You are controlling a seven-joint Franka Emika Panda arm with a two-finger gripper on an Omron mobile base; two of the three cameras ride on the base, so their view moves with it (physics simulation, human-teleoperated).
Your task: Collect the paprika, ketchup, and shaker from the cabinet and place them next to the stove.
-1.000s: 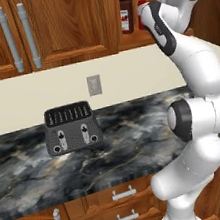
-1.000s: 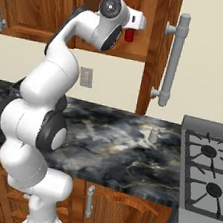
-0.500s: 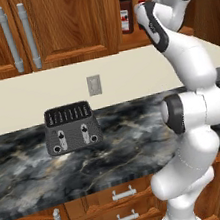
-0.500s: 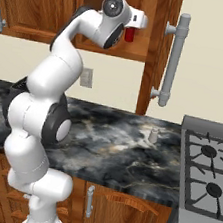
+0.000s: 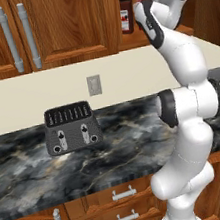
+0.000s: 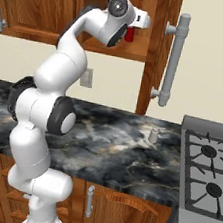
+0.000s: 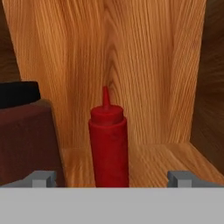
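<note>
Hand (image 7: 112, 178) released, jaws wide, level with the slim red ketchup squeeze bottle (image 7: 108, 144) standing upright in the reddish-brown wooden cabinet nook (image 7: 144, 65), beside the dark brown paprika jar (image 7: 24, 135). Judged step: approach to the ketchup, not yet grasped. Next: advance until the fingers straddle the bottle, then clench.

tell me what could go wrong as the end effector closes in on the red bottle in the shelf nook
1. The dark brown jar with a black cap stands close beside the slim red squeeze bottle; the open end effector has one fingertip in line with the jar and could bump it.
2. The bottle is tall and narrow, so an off-centre push may tip it on the wooden shelf.
</note>
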